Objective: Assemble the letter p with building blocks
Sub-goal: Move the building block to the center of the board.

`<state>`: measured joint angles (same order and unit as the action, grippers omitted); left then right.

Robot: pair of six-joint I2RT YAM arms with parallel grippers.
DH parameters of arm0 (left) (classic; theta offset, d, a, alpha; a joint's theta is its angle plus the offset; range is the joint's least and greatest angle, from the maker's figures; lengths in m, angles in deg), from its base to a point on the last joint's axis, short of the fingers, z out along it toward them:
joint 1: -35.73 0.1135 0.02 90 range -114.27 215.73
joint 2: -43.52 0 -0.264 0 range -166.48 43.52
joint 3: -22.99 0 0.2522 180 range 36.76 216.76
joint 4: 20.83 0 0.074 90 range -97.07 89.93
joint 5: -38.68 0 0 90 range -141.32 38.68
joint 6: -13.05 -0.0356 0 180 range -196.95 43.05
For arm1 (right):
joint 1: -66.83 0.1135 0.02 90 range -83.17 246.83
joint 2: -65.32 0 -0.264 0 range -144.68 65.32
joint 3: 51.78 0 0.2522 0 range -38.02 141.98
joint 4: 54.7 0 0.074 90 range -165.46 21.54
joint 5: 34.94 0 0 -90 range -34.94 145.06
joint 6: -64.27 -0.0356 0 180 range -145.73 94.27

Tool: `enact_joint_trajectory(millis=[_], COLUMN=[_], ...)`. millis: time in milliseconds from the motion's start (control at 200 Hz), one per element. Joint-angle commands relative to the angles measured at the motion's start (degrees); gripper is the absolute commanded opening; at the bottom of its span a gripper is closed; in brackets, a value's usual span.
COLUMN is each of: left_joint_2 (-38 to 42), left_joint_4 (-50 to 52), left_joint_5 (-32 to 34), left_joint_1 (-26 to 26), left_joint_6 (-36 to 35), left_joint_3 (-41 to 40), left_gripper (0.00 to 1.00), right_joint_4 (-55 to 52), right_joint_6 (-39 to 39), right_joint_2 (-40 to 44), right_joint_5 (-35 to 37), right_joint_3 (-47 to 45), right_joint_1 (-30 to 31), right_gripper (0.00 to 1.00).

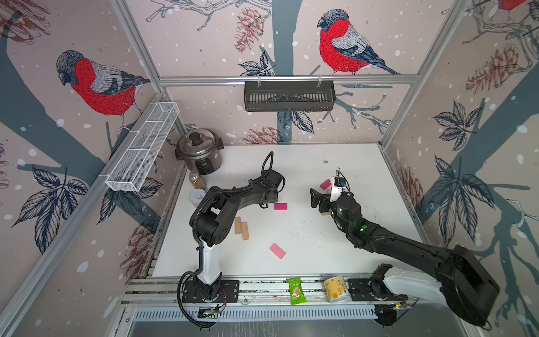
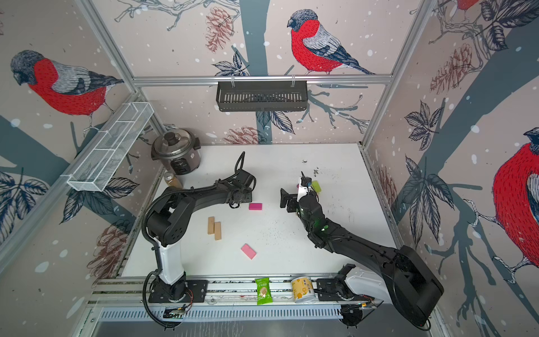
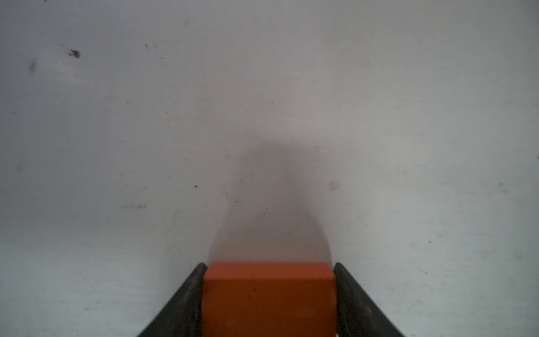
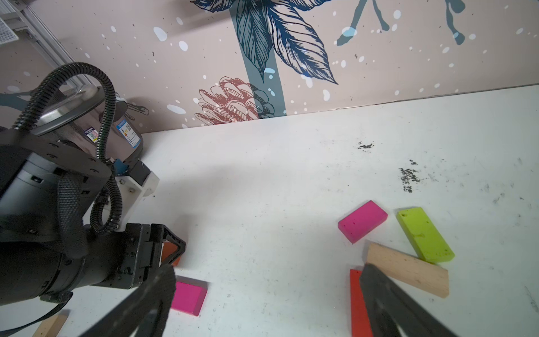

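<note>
You had the left gripper (image 3: 268, 265) clamped on an orange block (image 3: 268, 300) over bare table (image 3: 262, 87) and the right gripper (image 4: 267, 275) gaping beside a red block (image 4: 357, 303), yet no P looked formed: wooden bars (image 1: 241, 228), pink block (image 1: 277, 251) and magenta block (image 1: 280, 206) lay loose.

Overall light: you get soft, even brightness in both top views; the white table (image 1: 291, 175) reads bright without washing out.
Shadows: soft-edged; a grey one spreads on the table ahead of the orange block (image 3: 268, 300) in your left wrist view.
Focus: that view is hazy, with the block and the left fingers (image 3: 186, 297) blurred. In your right wrist view the right fingers (image 4: 388, 303) are out of focus and the table beyond is sharp.
Distortion: wide-angle stretch splays the corner post (image 1: 137, 46) towards the top views' edges.
Glare: a pale sheen sits on the cooker lid (image 4: 73, 105).
</note>
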<state>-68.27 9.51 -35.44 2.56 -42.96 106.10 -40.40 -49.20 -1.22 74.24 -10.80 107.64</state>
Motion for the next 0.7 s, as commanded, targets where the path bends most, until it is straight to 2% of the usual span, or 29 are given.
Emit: enact_joint_trajectory(millis=[0, 695], left_joint_2=[-0.36, -4.8], left_joint_4=[-1.17, -0.88], left_joint_5=[-0.41, -2.31], left_joint_1=[0.21, 0.2], left_joint_6=[-1.26, -1.76], left_joint_3=[-0.29, 4.62], left_gripper=[0.61, 0.63], right_joint_4=[0.42, 0.25], right_joint_6=[1.2, 1.63], right_joint_2=[-0.21, -0.52], right_joint_5=[0.03, 1.12], right_joint_3=[0.51, 0.64], right_joint_1=[0.13, 0.57], right_gripper=[1.0, 1.0])
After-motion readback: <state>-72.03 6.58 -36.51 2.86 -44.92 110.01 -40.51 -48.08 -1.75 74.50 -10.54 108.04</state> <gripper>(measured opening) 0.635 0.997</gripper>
